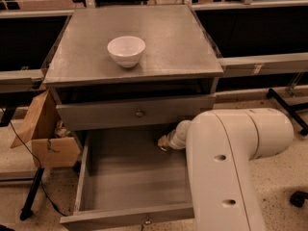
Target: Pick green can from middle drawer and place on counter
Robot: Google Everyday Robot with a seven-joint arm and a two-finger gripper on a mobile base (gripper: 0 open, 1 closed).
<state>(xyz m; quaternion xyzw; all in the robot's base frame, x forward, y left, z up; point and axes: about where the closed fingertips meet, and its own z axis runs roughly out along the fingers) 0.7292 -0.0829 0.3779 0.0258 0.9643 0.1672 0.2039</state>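
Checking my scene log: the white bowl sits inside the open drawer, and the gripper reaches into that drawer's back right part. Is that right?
Not quite. In the camera view the white bowl stands on the counter, not inside the open middle drawer. The gripper does reach into that drawer's back right part.

The setting is a robot test area of the lab or workshop type. A free-standing grey cabinet [134, 112] with a plain counter [178, 42] stands on a speckled hard floor [284, 177], and long grey rails [260, 61] over dark panels [250, 28] run outward from the counter's left and right edges. An open cardboard box [45, 138] and a loose black cable [29, 153] sit on the floor below the counter's front-left corner, while a white robot arm [226, 167] reaches into the open middle drawer [130, 177], its gripper [163, 141] near the drawer's back-right corner, below the counter's front edge.
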